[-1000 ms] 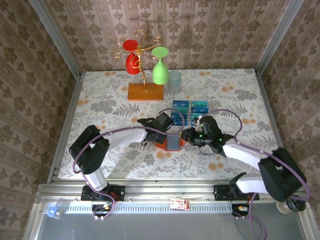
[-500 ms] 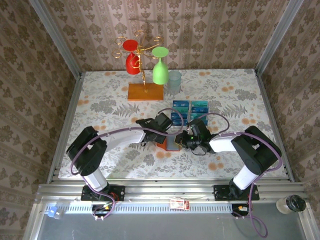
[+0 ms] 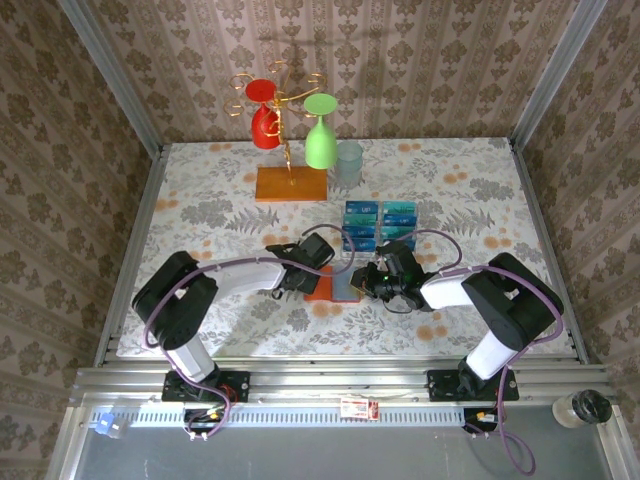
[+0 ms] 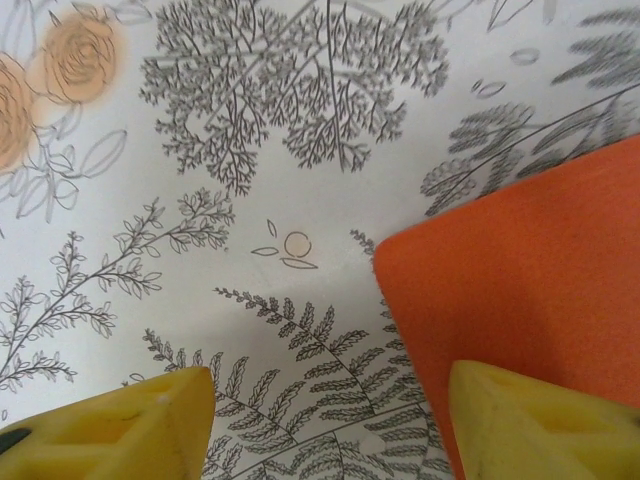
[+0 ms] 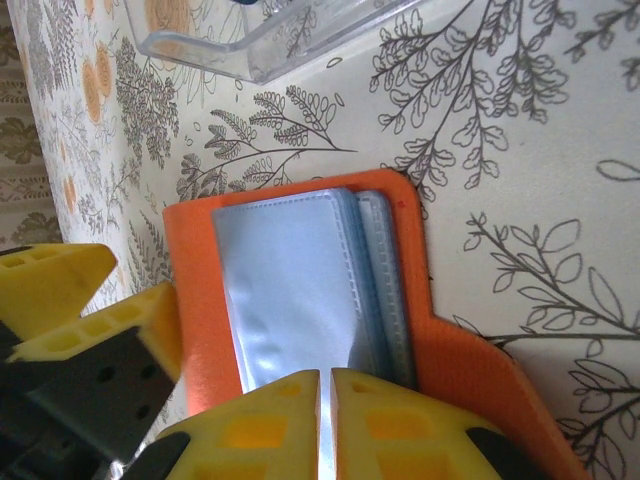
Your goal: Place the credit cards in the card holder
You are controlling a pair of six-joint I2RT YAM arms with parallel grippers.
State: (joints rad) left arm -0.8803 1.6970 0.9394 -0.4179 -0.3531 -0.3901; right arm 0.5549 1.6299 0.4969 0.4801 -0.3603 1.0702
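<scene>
The card holder (image 3: 338, 284) lies open and flat on the flowered tablecloth (image 4: 250, 150), its grey-blue pockets (image 5: 290, 290) facing up, with a gripper at either side. At its left edge the left gripper (image 4: 328, 385) stands spread apart, grasping nothing. One yellow finger (image 4: 540, 420) sits over the holder's orange corner, the other over bare cloth just beside it. At the holder's right side the right gripper (image 5: 322, 385) has its fingers pressed together at the edge of the pockets, with only a thin pale sliver between them. Whether that sliver is a pocket leaf pinched there, I cannot tell. Just beyond the holder, and apart from it, stands a clear plastic rack (image 5: 250, 45), and the credit cards (image 3: 381, 213) — blue and teal — stand in it. Well beyond the holder, near the far edge of the cloth, a wooden-based stand (image 3: 291, 184) carries a red glass (image 3: 265, 127) and a green glass (image 3: 320, 147) upside down — a clear cup (image 3: 349, 162) stands next to the green one.
</scene>
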